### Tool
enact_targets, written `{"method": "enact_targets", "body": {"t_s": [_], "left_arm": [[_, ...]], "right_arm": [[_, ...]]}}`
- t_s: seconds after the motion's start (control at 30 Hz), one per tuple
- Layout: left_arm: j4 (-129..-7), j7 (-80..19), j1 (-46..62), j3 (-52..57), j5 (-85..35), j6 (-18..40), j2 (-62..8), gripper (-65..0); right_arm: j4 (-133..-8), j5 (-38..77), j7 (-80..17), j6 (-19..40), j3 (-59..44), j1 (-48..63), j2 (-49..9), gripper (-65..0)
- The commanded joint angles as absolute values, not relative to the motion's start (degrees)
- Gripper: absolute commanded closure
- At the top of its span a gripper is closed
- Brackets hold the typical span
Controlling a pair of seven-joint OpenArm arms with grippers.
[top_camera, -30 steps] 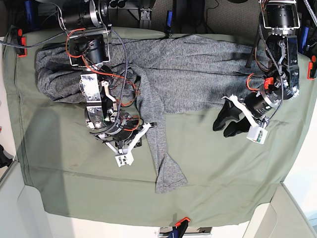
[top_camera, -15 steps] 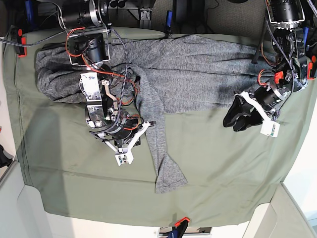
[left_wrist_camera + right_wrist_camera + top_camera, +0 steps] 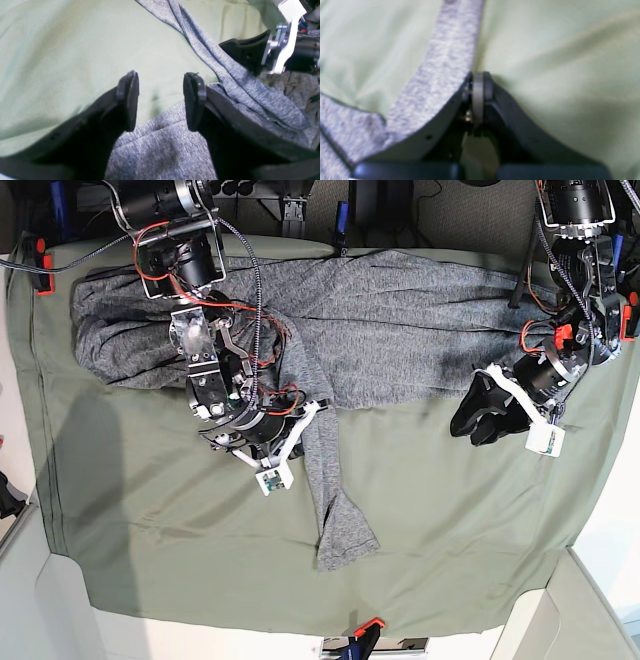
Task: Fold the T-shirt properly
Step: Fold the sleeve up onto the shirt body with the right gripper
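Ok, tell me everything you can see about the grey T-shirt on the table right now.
The T-shirt is a heather-grey, flecked thin knit, soft and wrinkled. It lies bunched in a wide band along the far side of the olive-green table cloth, not yet folded neatly. One long strip trails toward the near edge, ending in a flared flap. The right gripper, shut, sits at that strip's edge. The left gripper, jaws apart, hovers by the lower hem at the other end.

Blurred right wrist view; the right arm (image 3: 215, 370) hides part of the T-shirt (image 3: 400, 320).
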State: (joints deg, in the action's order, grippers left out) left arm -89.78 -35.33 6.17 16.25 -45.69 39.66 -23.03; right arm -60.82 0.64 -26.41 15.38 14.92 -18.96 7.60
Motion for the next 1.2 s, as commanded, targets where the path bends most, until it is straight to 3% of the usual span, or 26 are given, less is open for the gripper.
{"method": "enact_targets", "body": {"t_s": [0.0, 0.23, 0.63, 0.97, 1.03, 1.17], "left_arm": [[-90.78, -34.09, 5.39, 16.62, -46.72, 40.00, -23.97, -28.8], [-90.78, -31.92, 5.08, 16.62, -44.93, 40.00, -23.97, -28.8], [-90.76, -31.92, 3.16, 15.51, -44.60, 40.00, -23.97, -28.8], [-85.01, -23.29, -5.58, -0.03, -29.63, 38.06, -22.70, -28.9], [-81.23, -22.90, -8.82, -3.01, -27.18, 37.87, -21.61, -32.6], [-73.34, -22.87, -13.41, -5.26, -26.81, 37.91, -19.51, -35.5]], "right_arm": [[-61.32, 2.48, -29.08, 17.37, 17.23, -18.63, 8.69, 0.0], [-65.56, 1.63, -29.12, 17.37, 26.50, -16.80, 8.71, 0.0], [-83.40, -2.31, -33.47, 16.91, 26.15, -12.82, 8.58, 0.0], [-92.66, -2.79, -36.56, 16.25, 11.97, -12.82, 8.54, 0.0], [-93.60, -2.02, -37.12, 16.32, 7.05, -12.82, 8.29, 0.0], [-93.38, 8.62, -38.96, 21.61, 2.83, -12.80, 6.28, 0.0]]}}
